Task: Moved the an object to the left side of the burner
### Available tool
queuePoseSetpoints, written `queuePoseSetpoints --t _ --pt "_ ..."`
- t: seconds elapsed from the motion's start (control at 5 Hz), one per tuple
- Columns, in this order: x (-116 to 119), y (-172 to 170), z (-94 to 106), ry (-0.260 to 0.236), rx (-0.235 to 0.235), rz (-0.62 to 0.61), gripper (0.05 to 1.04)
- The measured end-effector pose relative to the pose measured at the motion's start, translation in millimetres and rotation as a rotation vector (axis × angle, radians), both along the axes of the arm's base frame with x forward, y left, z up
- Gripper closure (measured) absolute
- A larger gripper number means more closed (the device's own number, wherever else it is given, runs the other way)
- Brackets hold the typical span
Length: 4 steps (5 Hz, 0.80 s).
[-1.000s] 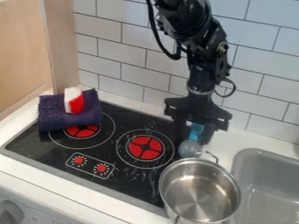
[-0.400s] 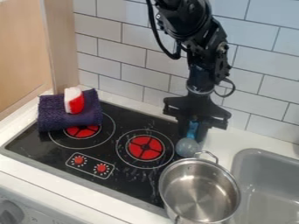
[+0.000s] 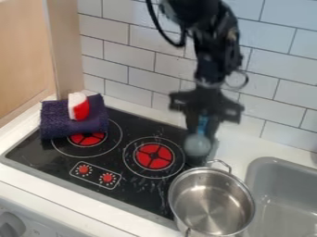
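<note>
In the camera view, the claw [image 3: 200, 138] is closed on the blue stem of the toy [image 3: 197, 145], its round grey end hanging near the stove's [image 3: 143, 186] back right corner, behind the pot [image 3: 212, 202] and right of the right burner [image 3: 153, 156]. The grasp looks made, so the carry seems the step in hand. Next calls for a leftward swing past that burner, then lowering and release.
</note>
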<state>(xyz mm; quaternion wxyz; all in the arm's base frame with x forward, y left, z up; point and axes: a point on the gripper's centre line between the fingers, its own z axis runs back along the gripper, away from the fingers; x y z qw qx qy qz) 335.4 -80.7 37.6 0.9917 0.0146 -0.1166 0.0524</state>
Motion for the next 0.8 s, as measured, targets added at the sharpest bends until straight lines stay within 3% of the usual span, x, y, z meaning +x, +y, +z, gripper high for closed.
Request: queuePoseSetpoints --t 0.4,0.8 --pt "-43.5 20.0 52.1 -0.107 -0.012 0.166 0.81" --pt "-110.8 51.0 58.4 -0.124 -0.006 0.384 0.81"
